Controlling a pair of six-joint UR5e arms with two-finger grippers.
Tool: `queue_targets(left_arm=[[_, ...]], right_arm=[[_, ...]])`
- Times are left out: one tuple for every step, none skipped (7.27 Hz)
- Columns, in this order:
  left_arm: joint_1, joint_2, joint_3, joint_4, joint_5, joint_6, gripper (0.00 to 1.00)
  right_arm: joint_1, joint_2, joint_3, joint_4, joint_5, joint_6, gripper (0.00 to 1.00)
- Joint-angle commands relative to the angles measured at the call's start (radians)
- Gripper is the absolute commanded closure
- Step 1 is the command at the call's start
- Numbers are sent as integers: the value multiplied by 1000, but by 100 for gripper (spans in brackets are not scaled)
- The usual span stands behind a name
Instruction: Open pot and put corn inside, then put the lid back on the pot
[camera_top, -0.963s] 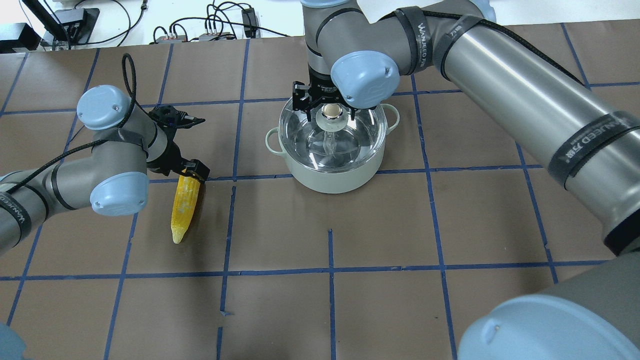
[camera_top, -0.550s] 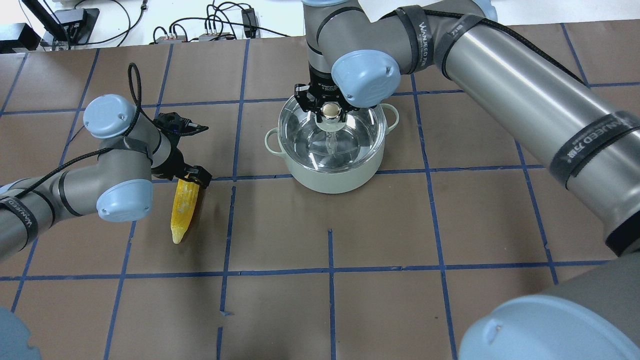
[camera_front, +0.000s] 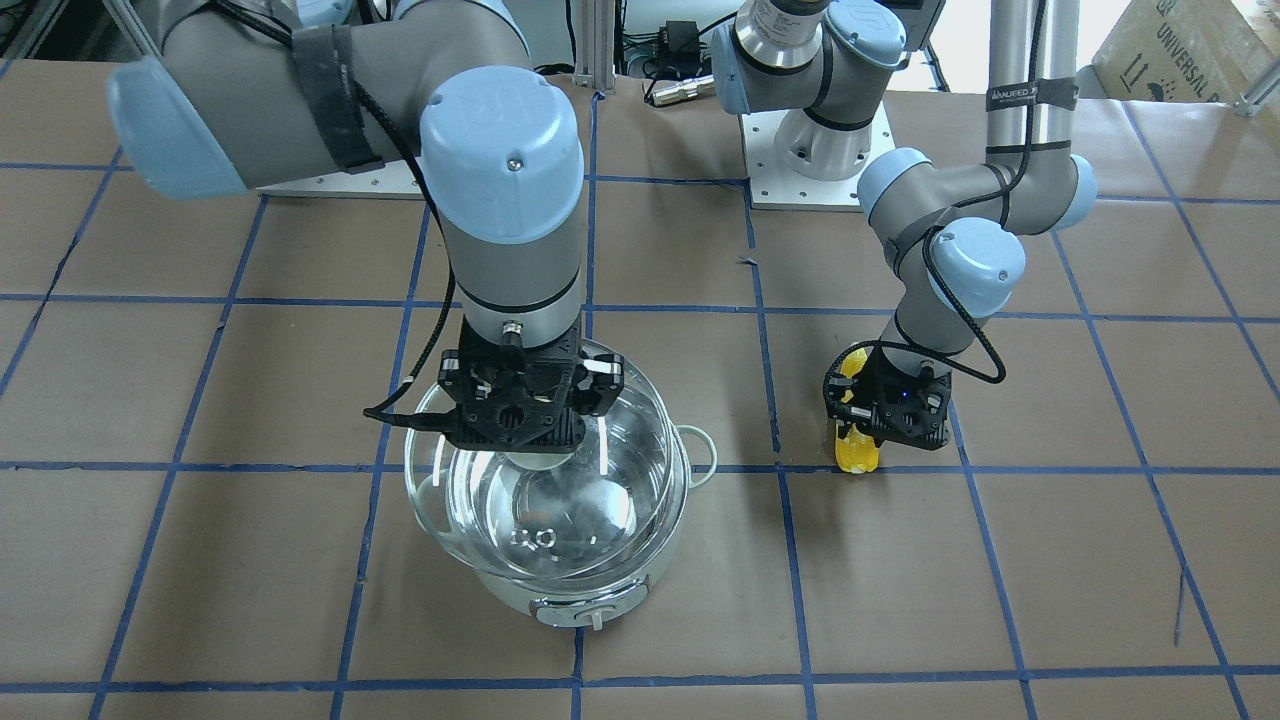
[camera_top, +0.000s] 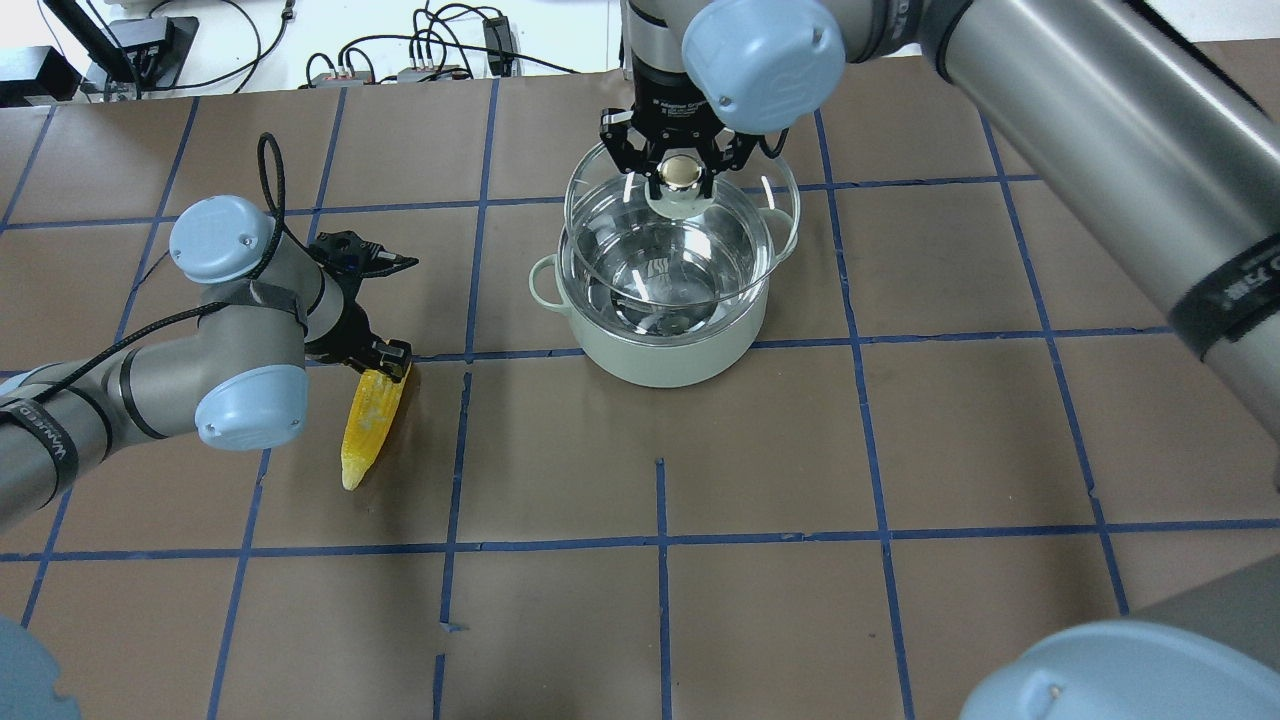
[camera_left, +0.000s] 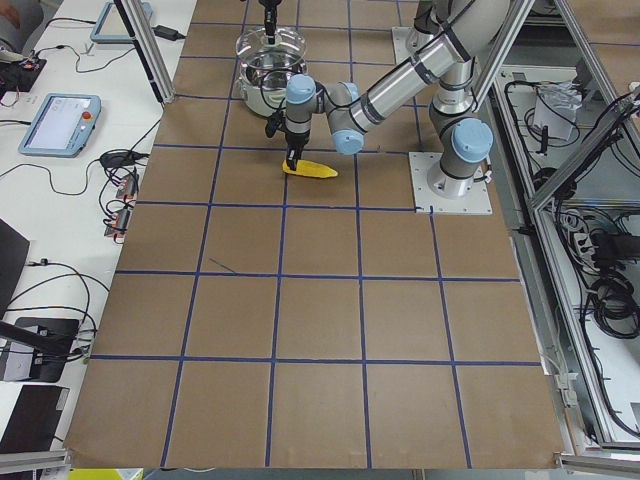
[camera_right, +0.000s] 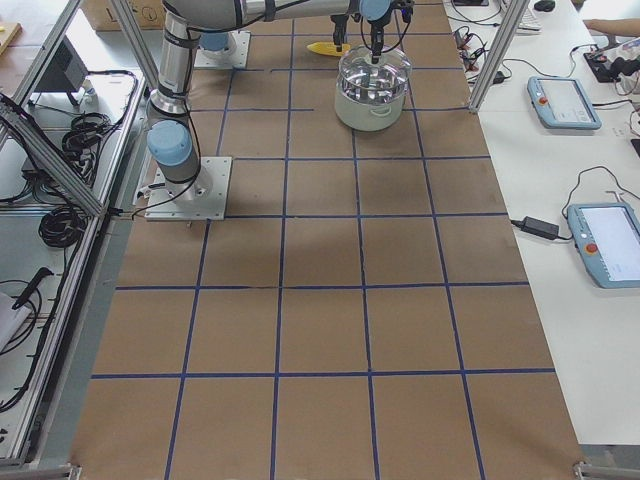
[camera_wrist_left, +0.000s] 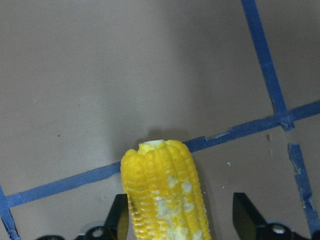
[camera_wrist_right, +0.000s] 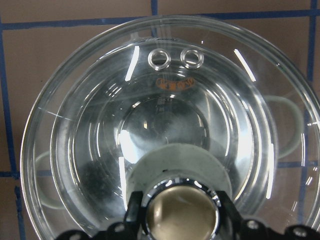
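1. Lid (camera_top: 700, 240): clear domed glass. I judge it stiff, smooth, breakable and fairly heavy for its size. The knob (camera_wrist_right: 180, 215) is the only sensible hold. My right fingers (camera_top: 683, 172) are clenched on it, one on each side, seen from the right wrist. The lid hangs above the pot (camera_top: 665, 355), off its rim and set a little toward the far edge of the counter (camera_top: 900, 450). Hung from one central point it could tip or swing, so it wants slow travel and a soft set-down.
2. Pot: pale shell, shiny liner, open and empty as far as I can see through the glass. It stands toward the counter's far edge, about mid-length. It looks heavy enough to stay put, and needs no holding.
3. Corn (camera_top: 368, 425): lying flat on the counter toward its left end, well apart from the pot. My guess is that it is firm, light and bumpy. The taper could make it slide out of a pinch, so take it at the thick blunt end.
4. My left fingers (camera_top: 388, 357) are spread and straddle that blunt end. One touches the cob and the other stands apart from it, so nothing is gripped yet.
5. Count: one pot, one lid, one corn. The pot has two loop handles, and the lid has two vent rings (camera_wrist_right: 160, 59).
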Motion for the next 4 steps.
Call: queue_targets(left_arm=[[-1, 12, 12, -6, 11, -16, 79], [-2, 29, 57, -61, 32, -22, 79], [-11, 55, 141, -203, 96, -51, 79], [-21, 93, 258, -409, 105, -101, 79]], right_arm=[[-148, -4, -28, 91, -22, -196, 93], [-222, -4, -26, 103, -23, -297, 92], [-303, 4, -23, 175, -20, -354, 92], [-377, 12, 6, 165, -14, -458, 93]])
